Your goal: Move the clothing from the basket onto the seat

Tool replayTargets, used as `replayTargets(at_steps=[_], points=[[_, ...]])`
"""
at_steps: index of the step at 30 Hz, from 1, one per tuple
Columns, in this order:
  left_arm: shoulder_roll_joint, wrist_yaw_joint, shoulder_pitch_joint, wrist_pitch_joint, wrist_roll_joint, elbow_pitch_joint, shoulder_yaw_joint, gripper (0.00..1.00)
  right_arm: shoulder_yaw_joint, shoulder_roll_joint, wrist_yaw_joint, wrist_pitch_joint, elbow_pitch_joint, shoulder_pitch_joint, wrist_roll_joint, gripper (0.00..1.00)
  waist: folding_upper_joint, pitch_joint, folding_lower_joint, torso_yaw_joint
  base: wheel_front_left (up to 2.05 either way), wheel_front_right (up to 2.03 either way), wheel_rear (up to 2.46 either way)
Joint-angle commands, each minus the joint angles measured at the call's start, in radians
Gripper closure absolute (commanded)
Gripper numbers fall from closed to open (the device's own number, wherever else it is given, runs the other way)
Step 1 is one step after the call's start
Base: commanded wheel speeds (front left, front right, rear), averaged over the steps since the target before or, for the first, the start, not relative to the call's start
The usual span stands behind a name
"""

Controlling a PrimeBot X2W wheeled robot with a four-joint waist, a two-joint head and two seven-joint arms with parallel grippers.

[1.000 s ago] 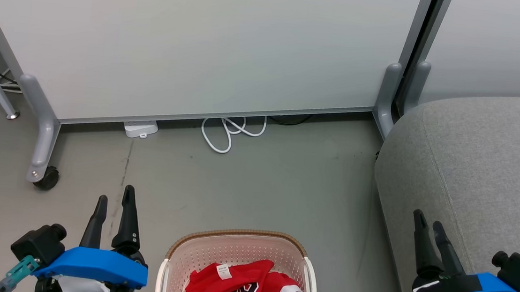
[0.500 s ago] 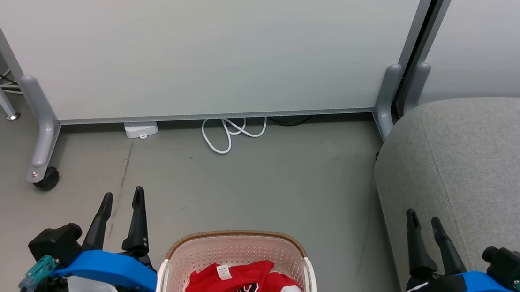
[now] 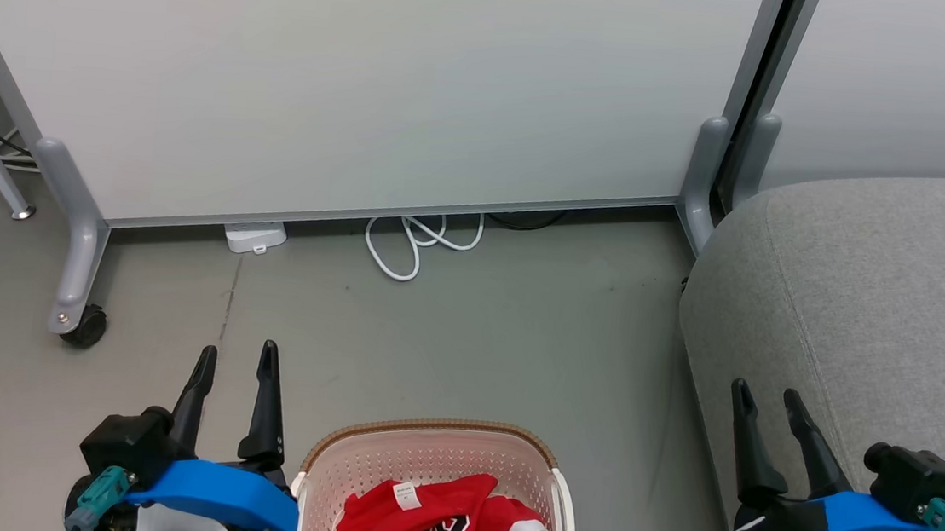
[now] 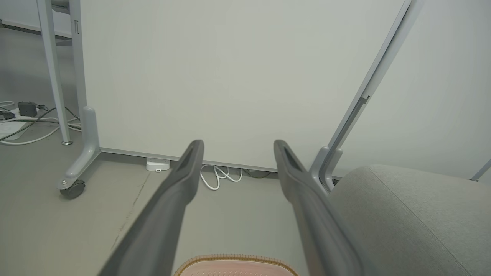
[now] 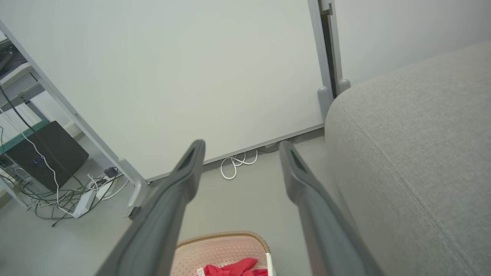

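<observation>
Clothing sits bunched in the basket, on the floor at the near edge of the head view, right in front of you. The red heap spreads roughly left to right across the basket; no clear long axis beyond that.

Left gripper is just beside the basket's left rim, fingers spread, holding nothing, pointing away from you. Right gripper is also spread and empty. It hangs over the seat's near left edge, with a strip of bare floor between it and the basket's right rim. So your left arm is the nearer one.

Key relation: the heap lies inward of both grippers and back toward you, lower than the fingertips. From the left gripper it's to the right and down. I'd judge you need to swing in over the rim and tip the fingers down.

Seat fills the right side, bare, well apart from the clothing. Beyond that: partition and a cable on the floor.
</observation>
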Motion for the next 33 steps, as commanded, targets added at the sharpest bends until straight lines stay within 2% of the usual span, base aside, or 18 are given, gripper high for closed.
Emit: replayTargets(at_steps=[1, 33], points=[[0.005, 0.006, -0.019, -0.007, 0.018, -0.002, -0.001, 0.00, 0.002, -0.008, 0.002, -0.007, -0.009, -0.015, -0.021, 0.00, 0.0000, 0.000, 0.0000, 0.000, 0.00, 0.00, 0.00], [0.005, 0.027, -0.015, -0.069, 0.192, 0.020, -0.032, 0.00, -0.002, -0.010, 0.002, -0.055, -0.002, -0.020, -0.273, 0.00, 0.0000, -0.002, 0.0000, 0.003, 0.00, 0.00, 0.00]])
